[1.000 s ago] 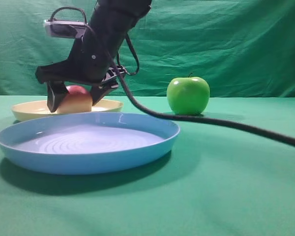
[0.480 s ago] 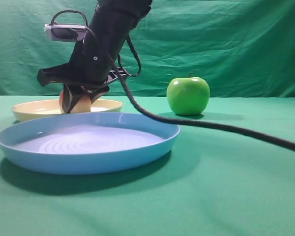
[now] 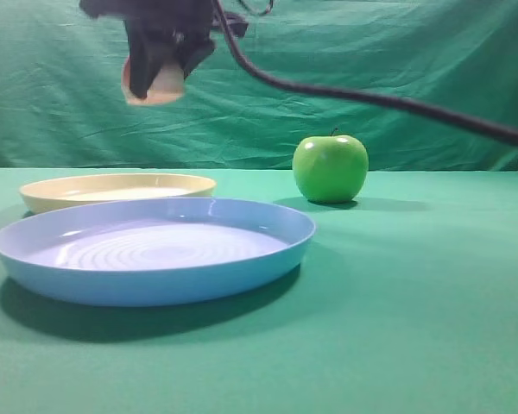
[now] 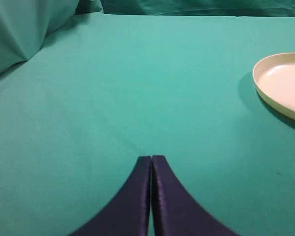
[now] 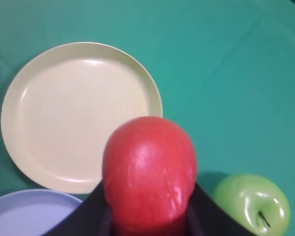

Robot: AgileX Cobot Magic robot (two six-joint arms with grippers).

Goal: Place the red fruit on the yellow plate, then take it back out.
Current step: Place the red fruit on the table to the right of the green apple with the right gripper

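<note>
While the right claw (image 3: 160,73) hangs high above the bench (image 3: 397,328) near the top of the exterior view, we see it clamped on the red fruit (image 5: 150,172), whose pale underside shows between the dark fingers (image 3: 142,73). From the right wrist view the fruit fills the space between the two fingers, red side toward the camera, well clear of everything below. Under it lies the yellow plate (image 5: 78,115), bare inside, resting on the green cloth. Just in front of that plate, nearer the exterior camera, we see the larger blue plate (image 3: 155,250), and off to the right stands the green apple (image 3: 330,167), apart from both plates. The left claw (image 4: 151,169) sits low over the cloth with its two tips pressed together, gripping nothing, the yellow plate's rim at the right edge of its view.
</note>
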